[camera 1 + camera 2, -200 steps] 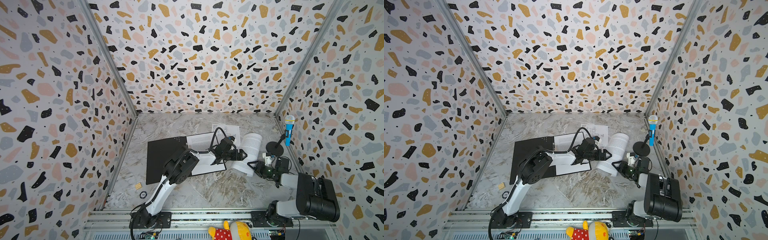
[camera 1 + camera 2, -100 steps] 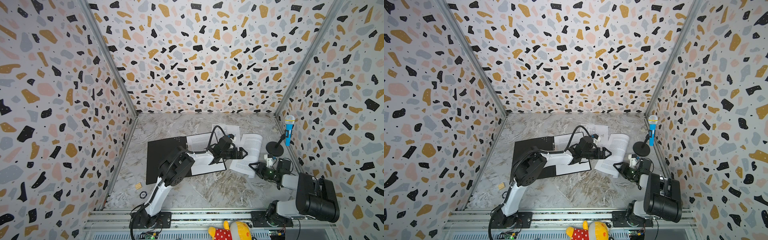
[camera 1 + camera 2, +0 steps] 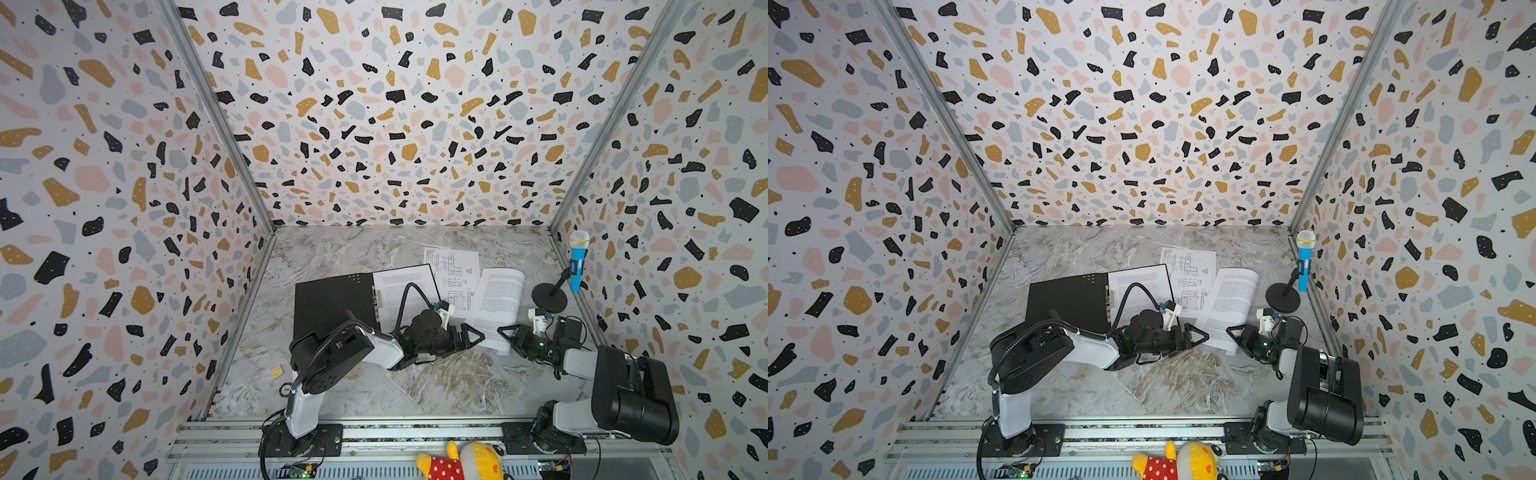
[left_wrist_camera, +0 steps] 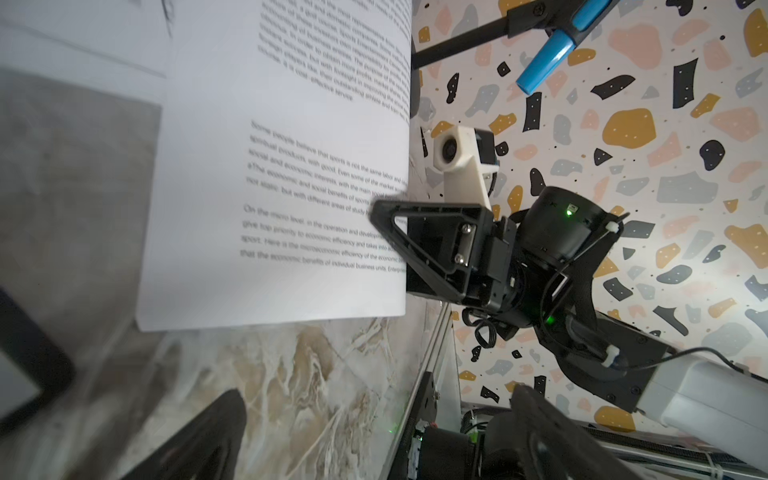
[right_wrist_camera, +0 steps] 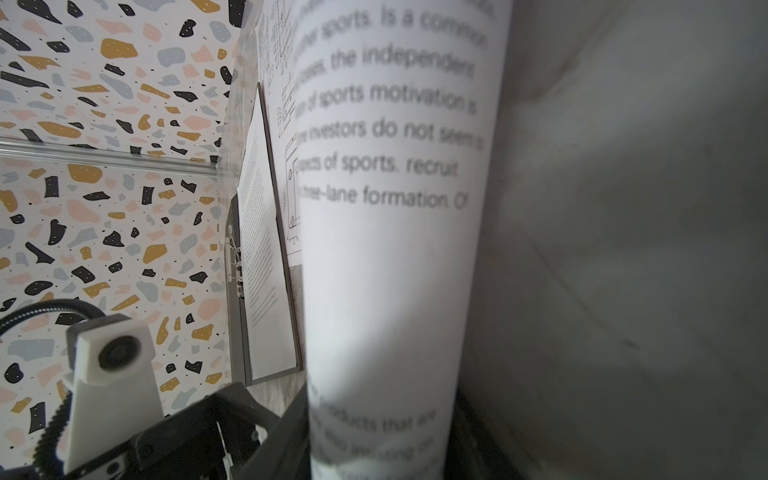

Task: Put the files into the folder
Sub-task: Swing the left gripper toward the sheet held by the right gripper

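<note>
Text sheet (image 3: 496, 303) now flatter, left jaws wide apart, right jaws astride its edge, grip unclear

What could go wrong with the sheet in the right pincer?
1. The loose text sheet is pinched only at one edge by the right pincer and curls at its far end; it may slip or crease.
2. It overlaps the drawing sheet, so dragging it toward the folder could shift that.

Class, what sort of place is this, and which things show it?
Probably a robot test cell: a left arm and right arm mounted on an aluminium rail, closed in by terrazzo-patterned walls.
</note>
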### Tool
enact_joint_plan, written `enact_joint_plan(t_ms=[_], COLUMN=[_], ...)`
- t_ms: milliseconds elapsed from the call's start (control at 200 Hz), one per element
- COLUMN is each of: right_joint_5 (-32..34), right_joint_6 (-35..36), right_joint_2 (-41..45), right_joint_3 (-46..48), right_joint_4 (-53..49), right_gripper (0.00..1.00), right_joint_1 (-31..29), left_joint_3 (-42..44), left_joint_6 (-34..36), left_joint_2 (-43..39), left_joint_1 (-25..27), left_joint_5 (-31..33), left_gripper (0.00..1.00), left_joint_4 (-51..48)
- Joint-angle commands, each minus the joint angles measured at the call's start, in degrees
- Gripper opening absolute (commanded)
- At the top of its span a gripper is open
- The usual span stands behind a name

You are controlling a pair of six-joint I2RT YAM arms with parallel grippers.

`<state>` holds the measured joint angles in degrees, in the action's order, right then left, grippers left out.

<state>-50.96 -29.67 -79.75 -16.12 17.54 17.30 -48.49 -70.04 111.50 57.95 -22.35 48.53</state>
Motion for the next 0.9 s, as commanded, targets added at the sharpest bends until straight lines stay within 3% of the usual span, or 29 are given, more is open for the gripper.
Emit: enact_joint_plan(t_ms=[0, 330, 891], right_joint_5=[-0.5, -0.4, 0.2], right_joint_6=[0.8, 0.9, 0.9], right_joint_2=[0.7, 0.8, 1.2], right_joint_3=[0.5, 0.4, 1.1], right_joint_4=[-0.6, -0.9, -1.0], right_gripper=[0.47, 0.48, 0.48], right_joint_1=[0.3, 0.3, 0.3], left_joint_3=[1.7, 3.5, -4.1], left_joint_6=[-7.8, -19.6, -30.2], left_joint_2=[1.0, 7.9, 18.9], left_joint_1=[2.2, 5.2, 6.8], left_joint_5=[2.4, 7.2, 11.6], left_gripper=[0.99, 0.97, 0.94], left_joint_4=[15.0, 29.5, 36.2])
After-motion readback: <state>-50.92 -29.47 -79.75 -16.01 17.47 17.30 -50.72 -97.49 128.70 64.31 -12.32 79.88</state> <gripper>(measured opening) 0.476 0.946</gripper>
